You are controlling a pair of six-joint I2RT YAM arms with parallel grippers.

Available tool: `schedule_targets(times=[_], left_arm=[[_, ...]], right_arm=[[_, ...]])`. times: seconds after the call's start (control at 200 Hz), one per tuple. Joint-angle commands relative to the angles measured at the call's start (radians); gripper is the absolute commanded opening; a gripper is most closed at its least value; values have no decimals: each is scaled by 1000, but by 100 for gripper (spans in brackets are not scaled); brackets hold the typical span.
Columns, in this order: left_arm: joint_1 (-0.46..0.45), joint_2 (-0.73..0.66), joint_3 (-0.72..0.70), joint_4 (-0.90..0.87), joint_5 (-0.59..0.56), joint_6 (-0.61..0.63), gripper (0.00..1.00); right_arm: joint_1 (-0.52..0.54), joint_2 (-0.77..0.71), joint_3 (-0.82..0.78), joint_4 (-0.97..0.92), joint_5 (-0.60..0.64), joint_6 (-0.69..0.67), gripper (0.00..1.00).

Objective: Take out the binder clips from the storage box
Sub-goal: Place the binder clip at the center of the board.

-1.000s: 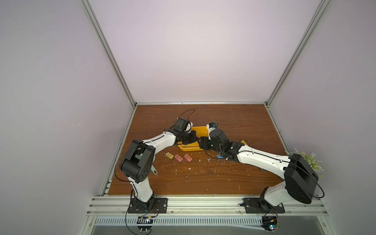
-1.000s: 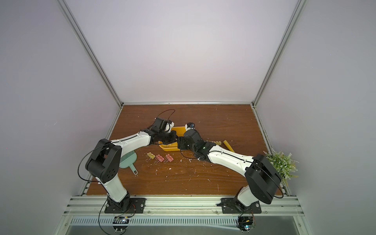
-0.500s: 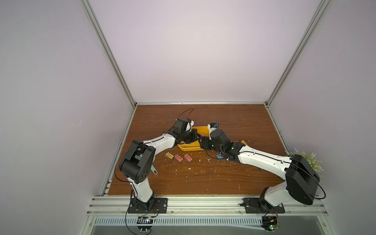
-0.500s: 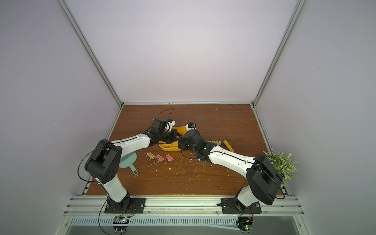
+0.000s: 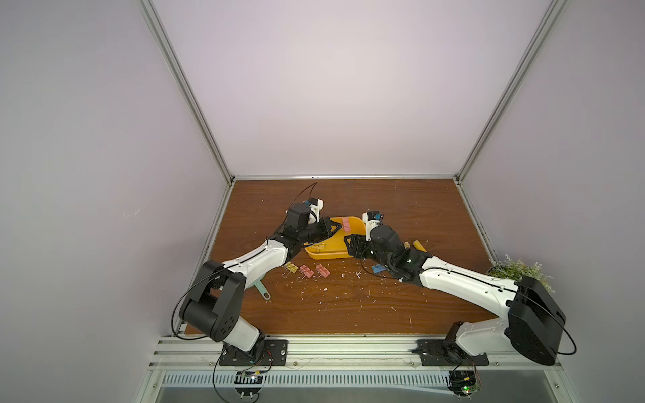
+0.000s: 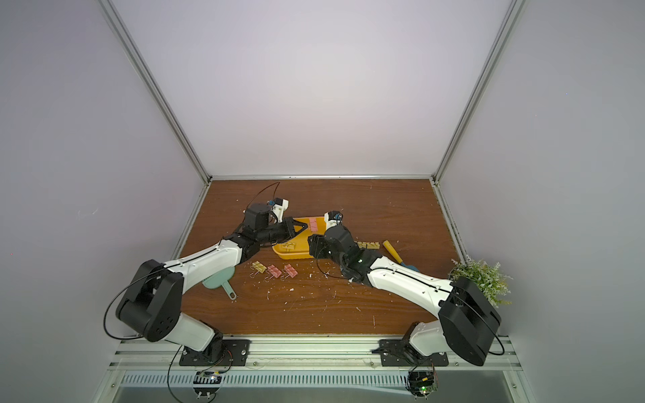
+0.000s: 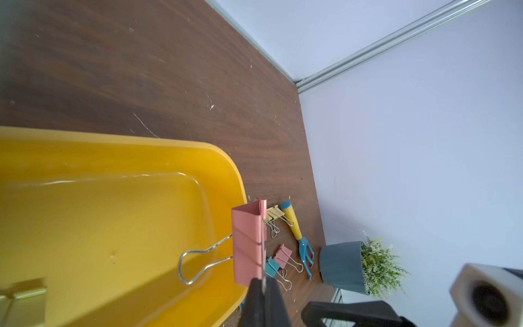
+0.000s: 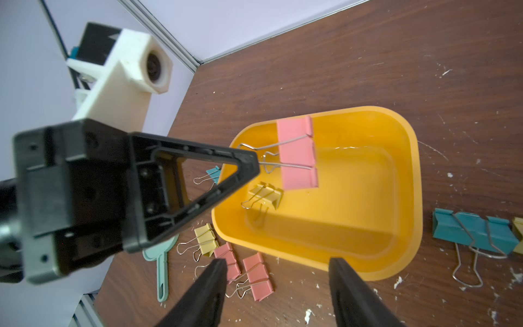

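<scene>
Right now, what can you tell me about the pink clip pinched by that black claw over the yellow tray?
The pink binder clip has a folded pink body, seemingly painted metal, creased into three sections, with thin silver wire handles. The left gripper is shut on one handle, holding it over the yellow storage box near its far rim. It appears lifted; nothing else visibly touches it.

Walls [image 5: 331, 87]: three, pale lilac-grey, plain, matte. Corner posts [image 5: 185, 90]: aluminium profile. Surface [image 5: 349, 314]: dark brown wood-grain, white specks [image 5: 325, 289] scattered. Rail [image 5: 349, 352]: aluminium, edging surface; slotted grille [image 5: 349, 380] alongside. Light: soft, even.
</scene>
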Motion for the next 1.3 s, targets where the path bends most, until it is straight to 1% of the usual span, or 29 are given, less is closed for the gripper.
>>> schedule_targets(times=[0.0, 0.2, 0.485, 0.58, 0.645, 0.856, 0.991, 1.151, 1.296], left_arm=[[41, -82, -48, 82, -51, -33, 0], [60, -263, -169, 72, -174, -58, 0], [75, -533, -359, -2, -407, -175, 0], [99, -610, -379, -59, -463, -183, 0], [132, -632, -375, -111, -470, -189, 0], [311, -596, -377, -167, -360, -219, 0], [411, -515, -371, -138, -297, -236, 0], [454, -378, -327, -91, -289, -231, 0], [484, -279, -303, -50, -291, -249, 0]], right_arm=[[-1, -31, -8, 81, 17, 12, 64], [0, -7, 12, 91, -31, 13, 63], [6, 44, 50, 97, -83, 20, 63], [8, 56, 60, 95, -94, 22, 63], [11, 64, 67, 95, -102, 21, 63], [13, 92, 88, 85, -128, 27, 63], [17, 124, 118, 83, -180, 17, 63], [37, 212, 211, 34, -258, -13, 63], [63, 297, 312, -31, -284, -44, 63]])
